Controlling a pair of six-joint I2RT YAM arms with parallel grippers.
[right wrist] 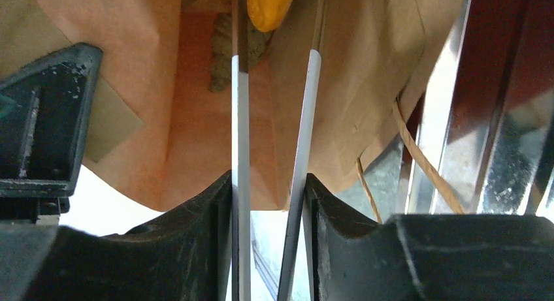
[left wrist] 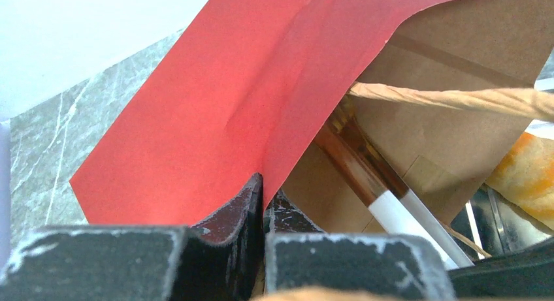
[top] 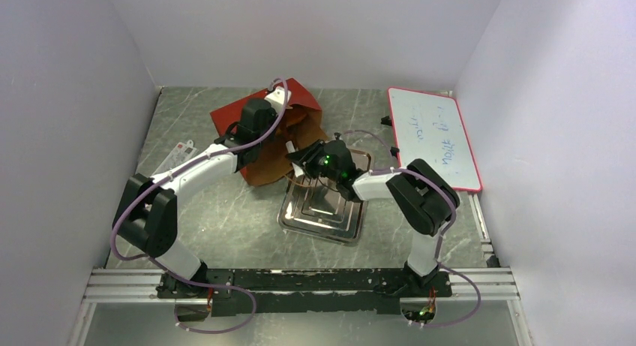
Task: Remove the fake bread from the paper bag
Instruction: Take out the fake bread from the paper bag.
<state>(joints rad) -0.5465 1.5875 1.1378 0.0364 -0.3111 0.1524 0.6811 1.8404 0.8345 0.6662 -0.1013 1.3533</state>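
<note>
Left pincer (left wrist: pixel 264 187): closed. We find its two black fingers pinching the edge of the rust-red paper shopping bag with a brown kraft inside (left wrist: pixel 215 98), at the rim of the mouth.
Right pincer (right wrist: pixel 268 180): clamped on a pair of slim two-bladed tongs, white near the grip and shiny farther out (right wrist: pixel 240 138). We see one blade against each finger.
Tongs, reach: the blades run from the pincer into the bag mouth. We note the same blades in the left wrist view (left wrist: pixel 392 206), crossing the brown interior.
Bag, position: it lies on its side on the grey marbled counter (top: pixel 225 218), mouth turned toward the rectangular silver metal tray (top: pixel 300 222) and just beside its far corner.
Bag handle: a tan twisted cord (left wrist: pixel 457 98) spans the opening.
Fake bread, position: we record one glossy golden-orange toy pastry (right wrist: pixel 271 4) deep inside the bag, at the far end of the tong blades. Whether the blades touch it, we cannot tell.
Second piece: another golden-orange pastry (left wrist: pixel 526 174) shows at the edge of the left wrist view. We cannot tell whether it is inside the bag.
Bystander item: a red-framed whiteboard (top: pixel 431 136) lies to the right of the tray, well apart from the bag.
</note>
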